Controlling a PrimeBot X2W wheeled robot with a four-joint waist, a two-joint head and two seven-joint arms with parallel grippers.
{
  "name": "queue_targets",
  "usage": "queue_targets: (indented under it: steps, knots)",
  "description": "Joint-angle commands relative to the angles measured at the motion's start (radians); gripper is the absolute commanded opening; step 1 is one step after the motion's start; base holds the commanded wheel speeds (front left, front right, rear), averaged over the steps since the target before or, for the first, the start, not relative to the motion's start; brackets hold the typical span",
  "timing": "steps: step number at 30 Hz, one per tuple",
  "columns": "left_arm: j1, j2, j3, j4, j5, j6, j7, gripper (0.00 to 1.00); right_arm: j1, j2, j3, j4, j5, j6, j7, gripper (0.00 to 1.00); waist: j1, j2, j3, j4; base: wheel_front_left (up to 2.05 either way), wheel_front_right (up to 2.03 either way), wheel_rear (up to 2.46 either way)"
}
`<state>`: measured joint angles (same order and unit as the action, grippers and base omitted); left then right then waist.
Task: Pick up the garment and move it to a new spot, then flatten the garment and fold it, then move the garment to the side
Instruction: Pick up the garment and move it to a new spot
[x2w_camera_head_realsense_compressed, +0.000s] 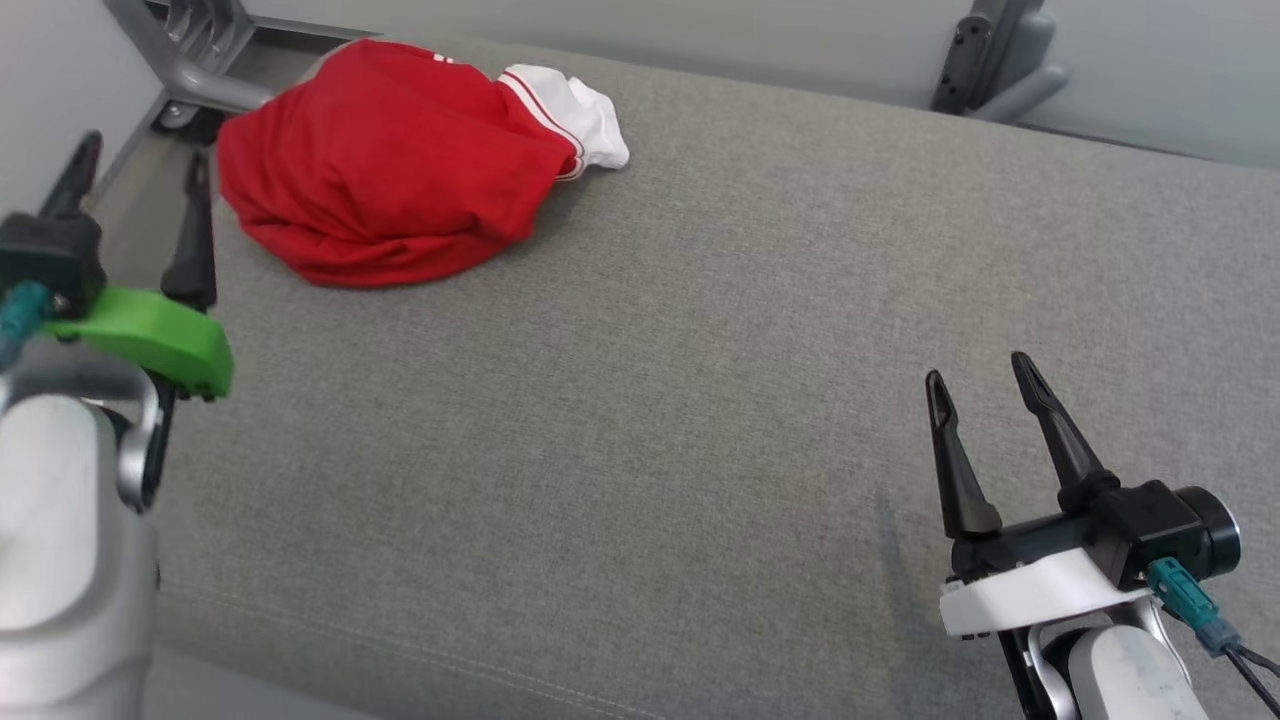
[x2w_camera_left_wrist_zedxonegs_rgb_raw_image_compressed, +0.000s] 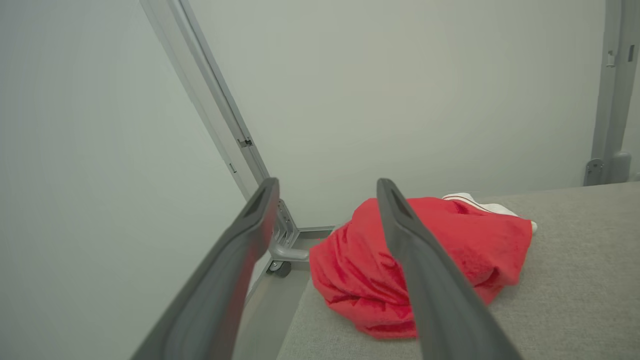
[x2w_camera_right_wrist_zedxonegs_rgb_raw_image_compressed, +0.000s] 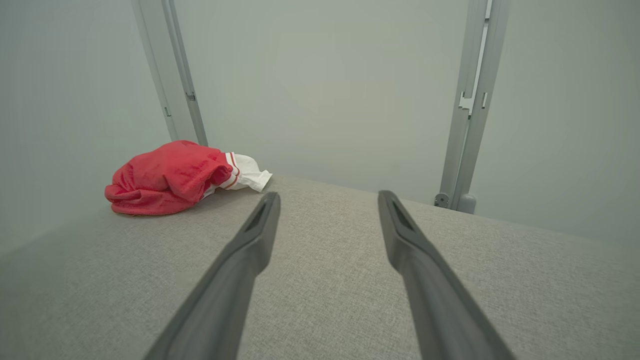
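The garment (x2w_camera_head_realsense_compressed: 390, 165) is a crumpled red heap with a white, red-striped part at its right end, lying at the far left corner of the grey padded table (x2w_camera_head_realsense_compressed: 700, 350). My left gripper (x2w_camera_head_realsense_compressed: 145, 160) hangs open just left of the heap, over the table's left edge, holding nothing. In the left wrist view the garment (x2w_camera_left_wrist_zedxonegs_rgb_raw_image_compressed: 460, 250) lies beyond the fingers, partly behind the right finger (x2w_camera_left_wrist_zedxonegs_rgb_raw_image_compressed: 425, 280). My right gripper (x2w_camera_head_realsense_compressed: 980, 370) stands open above the near right of the table, far from the cloth. The right wrist view shows the garment (x2w_camera_right_wrist_zedxonegs_rgb_raw_image_compressed: 170, 177) at the far left.
Grey frame posts rise at the table's far left corner (x2w_camera_head_realsense_compressed: 190, 60) and far right (x2w_camera_head_realsense_compressed: 990, 60), with pale walls close behind. A caster wheel (x2w_camera_left_wrist_zedxonegs_rgb_raw_image_compressed: 277, 268) sits at the foot of the left post. The cloth-covered surface stretches bare from the heap toward the right.
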<state>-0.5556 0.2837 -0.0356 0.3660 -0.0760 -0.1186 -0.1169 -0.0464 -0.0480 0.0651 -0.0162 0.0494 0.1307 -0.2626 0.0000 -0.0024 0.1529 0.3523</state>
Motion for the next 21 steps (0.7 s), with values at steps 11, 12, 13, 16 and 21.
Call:
queue_targets:
  steps: [11,12,13,16,21]
  knots:
    - [-0.288,0.154,-0.180,0.175,-0.232,-0.012,0.251,1.00,-0.066,-0.004,-0.004,-0.052,-0.064,0.000,-0.003,1.00,0.0000,0.0024,0.237,-0.191,0.00,0.00,0.00]
    - [-0.302,0.167,-0.211,0.186,-0.256,-0.012,0.273,1.00,-0.070,-0.004,-0.006,-0.058,-0.068,0.000,-0.003,1.00,0.0000,0.0024,0.249,-0.197,0.00,0.00,0.00]
    - [-0.314,0.180,-0.239,0.197,-0.288,-0.012,0.296,1.00,-0.072,-0.004,-0.008,-0.063,-0.071,0.000,-0.003,1.00,0.0000,0.0024,0.260,-0.204,0.00,0.00,0.00]
    - [-0.340,0.209,-0.307,0.223,-0.372,-0.012,0.347,1.00,-0.076,-0.004,-0.009,-0.078,-0.074,0.000,-0.003,1.00,0.0000,0.0024,0.287,-0.217,0.00,0.00,0.00]
    - [-0.366,0.252,-0.365,0.272,-0.455,-0.012,0.371,1.00,-0.081,-0.004,-0.003,-0.090,-0.078,0.000,-0.003,1.00,0.0000,0.0024,0.318,-0.226,0.00,0.00,0.00]
